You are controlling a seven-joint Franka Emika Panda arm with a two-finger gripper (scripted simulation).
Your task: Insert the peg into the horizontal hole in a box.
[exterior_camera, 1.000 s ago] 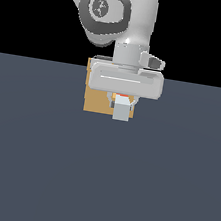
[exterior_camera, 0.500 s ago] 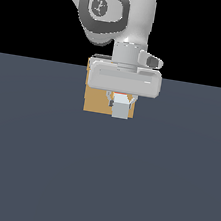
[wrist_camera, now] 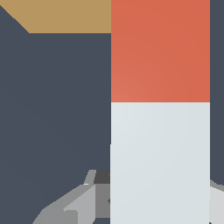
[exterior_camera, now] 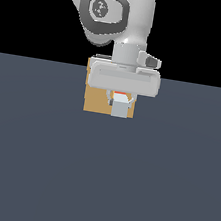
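Red-tipped and clamped in our end effector [exterior_camera: 120,100], the peg [exterior_camera: 119,106] points at the box [exterior_camera: 95,100] at 12 o'clock, so we hold it level and push straight.

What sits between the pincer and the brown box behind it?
Only the peg itself. The pincer grips its pale part, and in the wrist view the red-orange end stretches toward the box. Nothing else shows in between.
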